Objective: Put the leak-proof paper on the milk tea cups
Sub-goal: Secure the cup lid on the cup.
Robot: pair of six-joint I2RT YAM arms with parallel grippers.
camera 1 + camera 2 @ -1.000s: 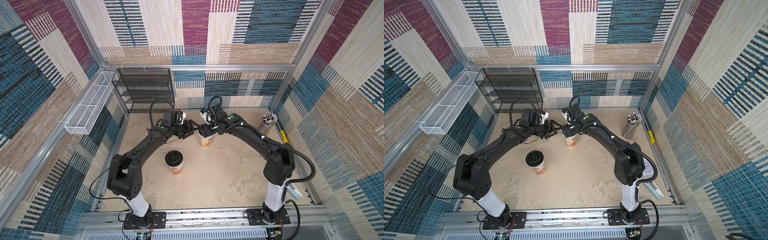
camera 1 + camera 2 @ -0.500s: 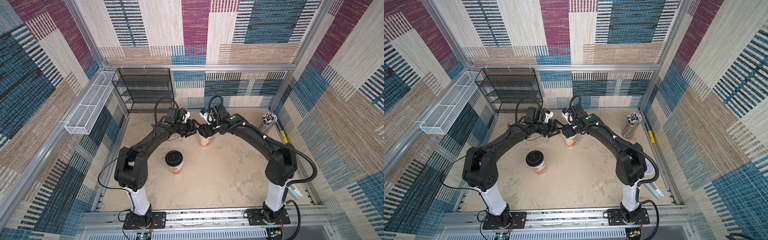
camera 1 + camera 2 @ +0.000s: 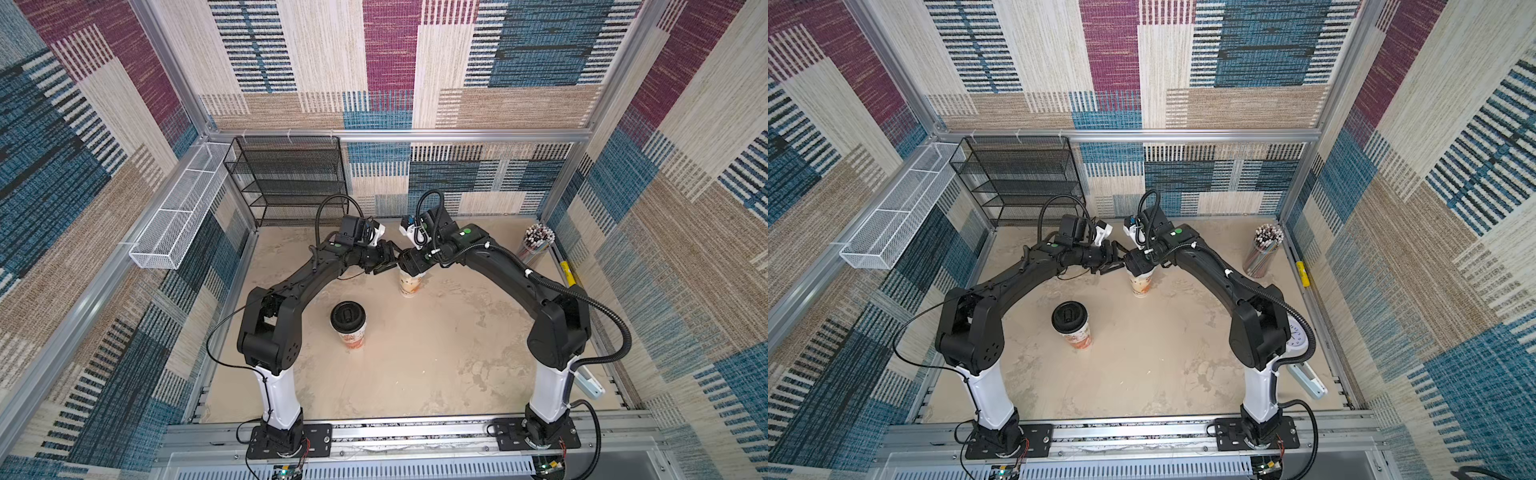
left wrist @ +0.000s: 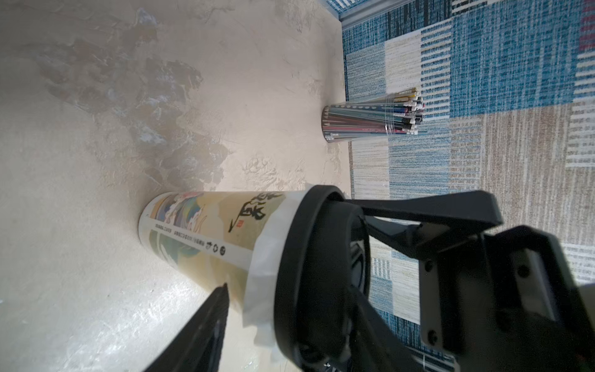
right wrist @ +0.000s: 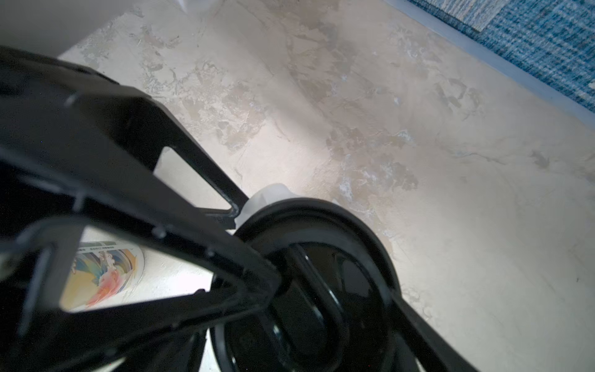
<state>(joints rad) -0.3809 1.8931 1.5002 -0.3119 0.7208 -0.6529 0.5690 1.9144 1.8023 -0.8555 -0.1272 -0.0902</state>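
A beige, mottled counter (image 3: 436, 374) is enclosed by woven wall panels (image 3: 390, 62) in blue, maroon and tan. At its back left corner stands a black wire-mesh shelf rack (image 3: 291, 178), with a long white wire-mesh basket (image 3: 178, 216) hung on the left wall beside it. A clear holder of pencils stands upright at the back right, and a small yellow bar (image 3: 566, 270) lies just beside it along the right edge. Nearer the front on that side are a white round clock (image 3: 1298, 334), partly hidden, and a flat white-and-blue device (image 3: 588, 380). A black domed plastic lid (image 3: 348, 318) shows near the middle, and a second black lid (image 4: 315, 257) behind it.
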